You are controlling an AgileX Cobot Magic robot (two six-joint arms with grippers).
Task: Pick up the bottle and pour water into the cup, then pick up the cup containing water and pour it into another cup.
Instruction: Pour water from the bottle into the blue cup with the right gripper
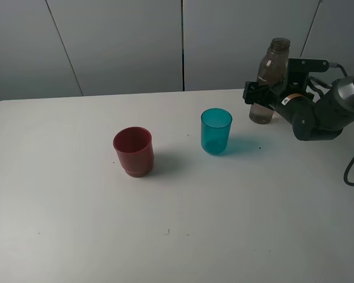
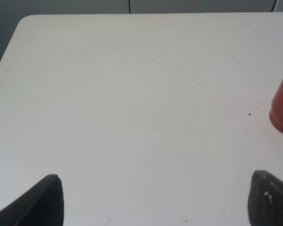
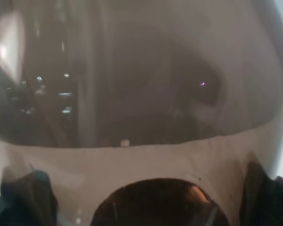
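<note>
Right hand (image 1: 256,96) first, from the high camera: it sits at the lower body of the bottle (image 1: 274,62), fingers spread to either side and not yet pinching it. That bottle stands upright at the far right of the counter (image 1: 236,236). We judge the first step is in hand: the grasp before the pour. Our teal cup (image 1: 216,131) stands near the bottle, toward the middle, and the red cup (image 1: 133,151) is further left, well apart from the hand.

From the left wrist, the left hand (image 2: 153,202) hangs spread and empty over bare counter, with the red cup's edge off to one side.

From the right wrist, the bottle fills the view between both fingers (image 3: 23,197) — so next we would close firmly on it, lift it straight, and carry it over the teal cup.
</note>
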